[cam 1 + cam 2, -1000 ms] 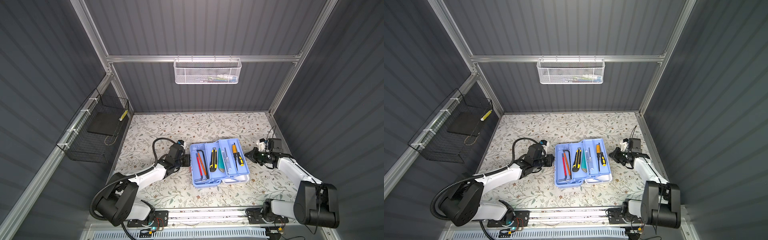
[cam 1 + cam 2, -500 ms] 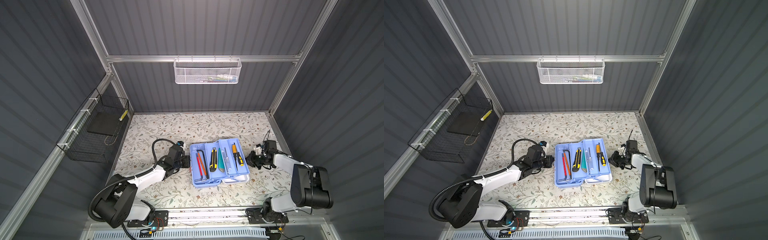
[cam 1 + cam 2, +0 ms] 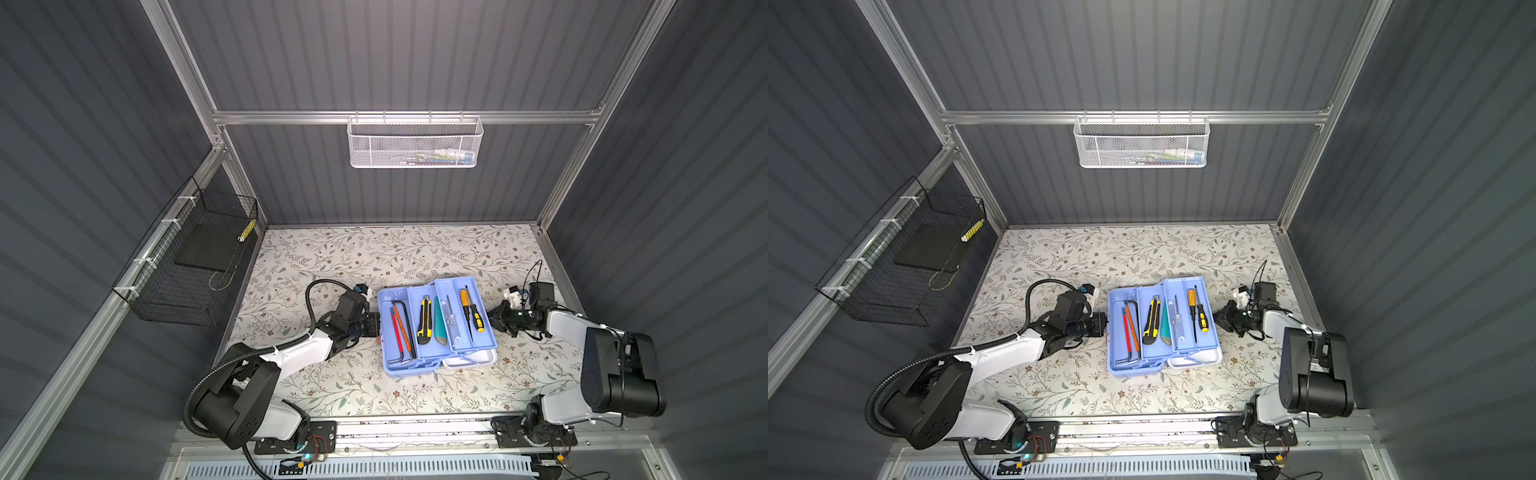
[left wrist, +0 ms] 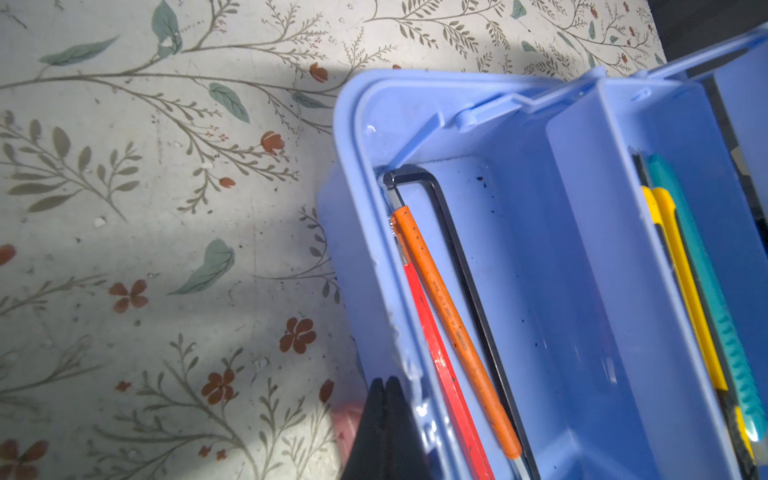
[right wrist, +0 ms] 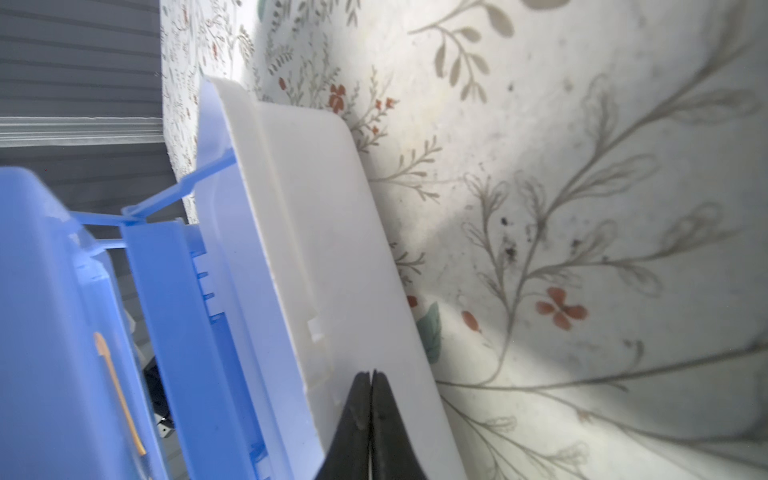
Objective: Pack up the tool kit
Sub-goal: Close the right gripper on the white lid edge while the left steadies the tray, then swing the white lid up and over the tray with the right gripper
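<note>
- The tool kit (image 3: 411,370) lies open on the flowered table (image 3: 374,257), a little nearer the front edge than the back wall, with an arm on each side of it.
- Its light-blue tiers are fanned out, stepping up from left to right in both top views, and the white lid (image 3: 469,360) lies flat under the right-hand tiers.
- Three hex keys (image 3: 402,328) lie in the lowest, leftmost compartment: one with a red sleeve, one with an orange sleeve and one bare black.
- The next tier holds a yellow-and-black utility knife (image 3: 424,320) and a teal knife (image 3: 439,326) side by side.
- The rightmost tier holds four screwdrivers (image 3: 464,297), lying lengthwise.
- The left gripper (image 4: 384,384) is pinched together with nothing between its jaws. Its tips are at the outside of the kit's left wall, either touching it or just beside it.
- A pink patch (image 4: 347,415) shows on the table next to those tips. It may be part of the kit's handle, but it is too blurred to be sure.
- The right gripper (image 5: 371,376) is also pressed closed and empty, with its tips over the edge of the white lid at the kit's right side.
- A white mesh basket (image 3: 413,143) hangs on the back rail, and a black wire basket (image 3: 191,266) hangs on the left wall.
</note>
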Robot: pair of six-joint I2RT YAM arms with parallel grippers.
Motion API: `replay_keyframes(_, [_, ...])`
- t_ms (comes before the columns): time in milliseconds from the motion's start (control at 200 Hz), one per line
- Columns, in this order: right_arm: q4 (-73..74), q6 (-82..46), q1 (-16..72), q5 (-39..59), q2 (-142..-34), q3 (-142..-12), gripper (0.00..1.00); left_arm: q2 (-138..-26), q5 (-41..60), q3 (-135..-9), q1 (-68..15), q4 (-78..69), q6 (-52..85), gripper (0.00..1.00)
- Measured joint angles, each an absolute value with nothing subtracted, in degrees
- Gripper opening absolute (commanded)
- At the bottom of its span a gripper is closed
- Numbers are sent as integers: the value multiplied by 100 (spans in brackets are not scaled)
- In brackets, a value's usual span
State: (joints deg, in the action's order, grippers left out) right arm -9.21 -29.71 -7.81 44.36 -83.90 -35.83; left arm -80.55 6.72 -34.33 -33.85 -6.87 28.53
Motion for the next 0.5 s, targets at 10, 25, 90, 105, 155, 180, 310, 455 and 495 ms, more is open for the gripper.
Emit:
replay_keyframes(10, [-919, -2991, -786, 4445, -8364, -3577, 8, -8055, 672, -3433, -3385, -685, 2853, 0])
replay_keyframes(25, [-919, -3006, -786, 4462, -8326, -3575, 8, -8055, 672, -3433, -3382, -685, 2853, 0])
replay_keyframes(90, [-923, -3048, -788, 4497, -8149, -3568, 8, -8062, 670, -3433, -3376, -685, 2853, 0])
replay_keyframes(105, [-928, -3050, -788, 4501, -8110, -3568, 8, -8064, 670, -3433, -3376, -685, 2853, 0])
replay_keyframes(155, [-945, -3063, -788, 4532, -7992, -3568, 8, -8066, 668, -3433, -3376, -687, 2853, 0])
replay_keyframes(180, [-947, -3065, -788, 4554, -7944, -3568, 8, -8066, 668, -3433, -3376, -687, 2853, 0])
replay_keyframes(310, [-978, -3087, -790, 4637, -7784, -3568, 8, -8066, 663, -3433, -3376, -679, 2853, 0])
replay_keyframes(455, [-1170, -3089, -790, 4724, -7511, -3568, 9, -8066, 644, -3446, -3376, -604, 2849, 0])
replay_keyframes(495, [-1249, -3087, -788, 4748, -7393, -3570, 9, -8066, 642, -3446, -3376, -596, 2849, 0])
